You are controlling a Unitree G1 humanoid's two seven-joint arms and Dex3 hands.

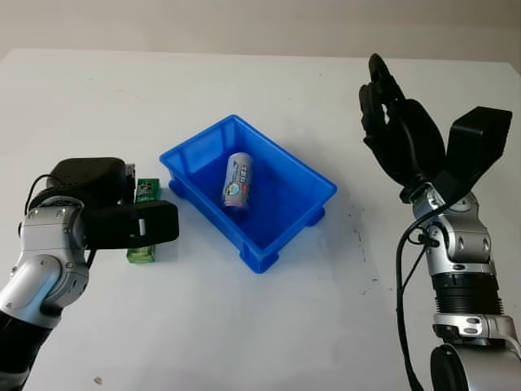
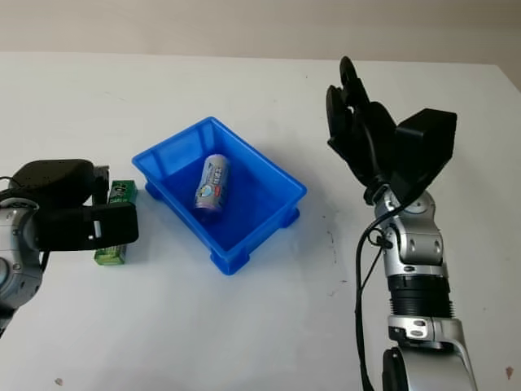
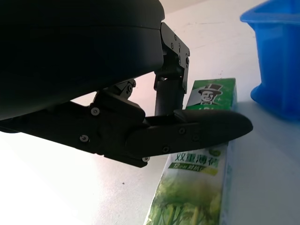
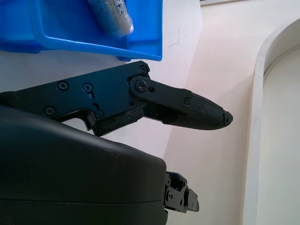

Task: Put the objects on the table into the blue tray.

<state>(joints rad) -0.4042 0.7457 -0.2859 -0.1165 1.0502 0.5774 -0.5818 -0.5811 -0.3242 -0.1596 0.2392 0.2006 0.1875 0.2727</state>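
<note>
White table is seen bearing 1 blue tray, in which 1 can is laid. 1 green toothpaste box is left outside, under the closed left hand. Raised at right, the right hand is kept open, empty.

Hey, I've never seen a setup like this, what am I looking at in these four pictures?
It is a humanoid robot at a white table. Two pictures come from cameras on its head, two from cameras at its wrists. A blue tray sits mid-table with a small can lying inside. Beside the tray lies a green toothpaste box. The left robot hand is over that box, fingers around it; whether it grips yet is unclear. The right robot hand is open, raised right of the tray.
</note>
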